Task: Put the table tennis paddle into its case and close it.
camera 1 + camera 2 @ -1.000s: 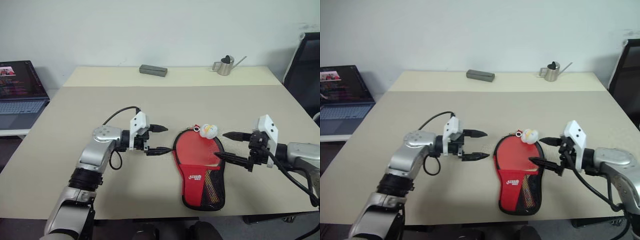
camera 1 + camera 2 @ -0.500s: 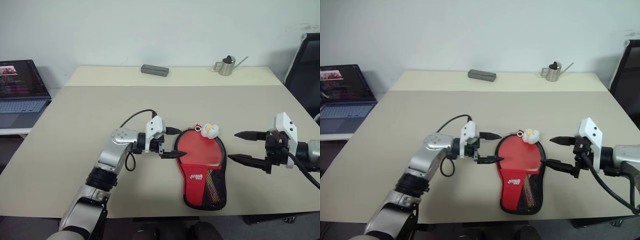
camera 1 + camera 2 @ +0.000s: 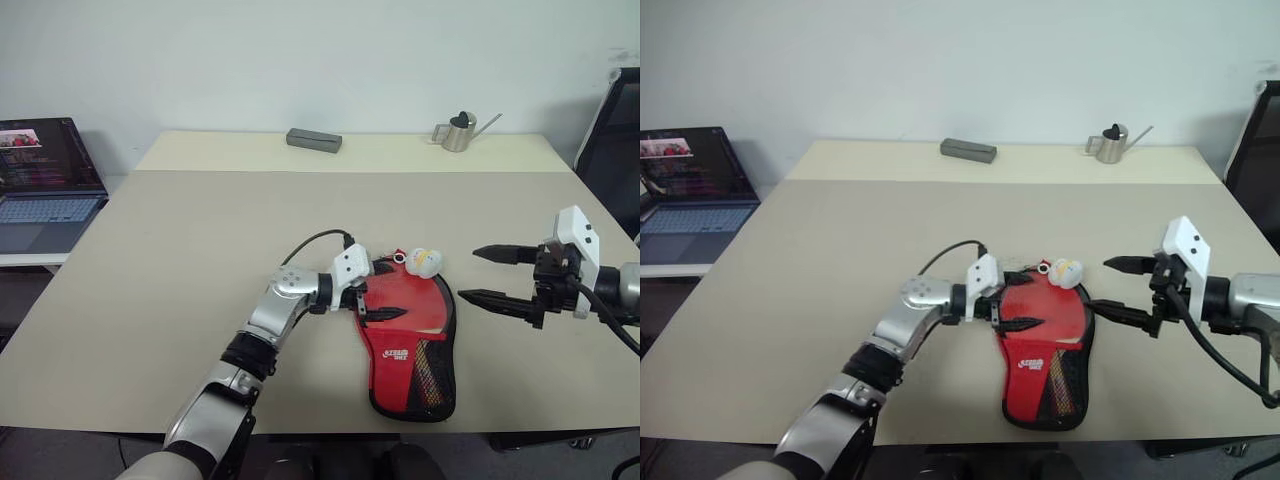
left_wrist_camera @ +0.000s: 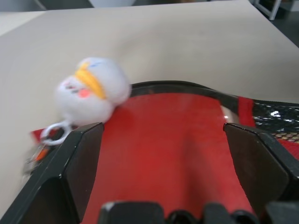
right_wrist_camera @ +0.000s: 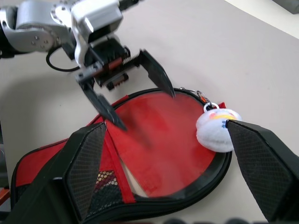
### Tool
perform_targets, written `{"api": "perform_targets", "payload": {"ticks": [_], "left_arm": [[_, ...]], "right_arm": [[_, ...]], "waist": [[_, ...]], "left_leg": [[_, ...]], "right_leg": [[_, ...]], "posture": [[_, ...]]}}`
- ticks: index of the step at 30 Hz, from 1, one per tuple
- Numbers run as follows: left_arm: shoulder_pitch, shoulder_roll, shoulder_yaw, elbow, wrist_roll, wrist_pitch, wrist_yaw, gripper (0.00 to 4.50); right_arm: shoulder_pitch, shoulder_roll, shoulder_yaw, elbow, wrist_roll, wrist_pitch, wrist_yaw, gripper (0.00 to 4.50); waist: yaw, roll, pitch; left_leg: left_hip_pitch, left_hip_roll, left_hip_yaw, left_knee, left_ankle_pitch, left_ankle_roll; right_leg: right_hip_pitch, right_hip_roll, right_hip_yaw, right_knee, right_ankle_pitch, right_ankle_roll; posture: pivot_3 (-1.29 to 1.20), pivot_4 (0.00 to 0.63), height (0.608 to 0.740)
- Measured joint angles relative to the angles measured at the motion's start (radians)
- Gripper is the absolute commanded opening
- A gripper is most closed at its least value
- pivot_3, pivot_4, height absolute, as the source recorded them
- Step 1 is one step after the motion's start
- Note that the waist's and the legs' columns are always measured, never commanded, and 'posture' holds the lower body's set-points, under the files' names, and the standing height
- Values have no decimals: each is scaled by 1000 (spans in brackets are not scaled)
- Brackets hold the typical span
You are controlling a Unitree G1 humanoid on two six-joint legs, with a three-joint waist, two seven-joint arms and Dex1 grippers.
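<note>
Paddle (image 5: 156, 135) already inside the case (image 3: 408, 345), round red face showing through the open top half, bag lying flat near the front edge of the table (image 3: 180, 250). Left claw (image 3: 378, 291) now over the round end of the case, having swung in from the bare table beside it over the last second; fingers spread wide, one on each side of the red face, holding nothing. White fluffy charm (image 3: 423, 262) just past its far finger, at the top rim of the bag. Right claw (image 3: 492, 275) pulled back to the right, clear of the bag's edge where it hung a second ago; fingers also wide apart and empty. Meaning for the job: insertion looks done, closing not yet. Black rim appears open around the round end in the right wrist view, so zipping likely remains. Left claw seems placed to press or steady the flap, though contact with the fabric cannot be told. Charm likely the handle for pulling the zip shut, and well within reach of either claw.
</note>
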Motion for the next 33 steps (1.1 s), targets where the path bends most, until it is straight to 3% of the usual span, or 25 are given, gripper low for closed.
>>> {"api": "perform_targets", "payload": {"ticks": [9,21,33], "left_arm": [[-2,-30,-15,122,37,-42,21,4457],[-16,-52,-19,174,62,-96,63,4457],[-3,-62,-20,158,75,-102,68,4457]], "right_arm": [[-129,59,119,71,-60,-31,-41,4500],[-338,264,328,386,-266,-78,-152,4500],[-417,368,384,650,-406,-140,-179,4500]], "waist": [[-1,0,0],[1,2,-1],[1,3,-2]], "left_leg": [[1,0,0,0,1,-2],[2,-1,0,2,2,-3],[2,-2,1,2,2,-3]], "right_leg": [[0,0,0,1,0,0],[-1,-1,1,7,0,0],[-1,-1,2,8,0,0]], "posture": [[0,150,740],[0,150,740],[0,150,740]]}}
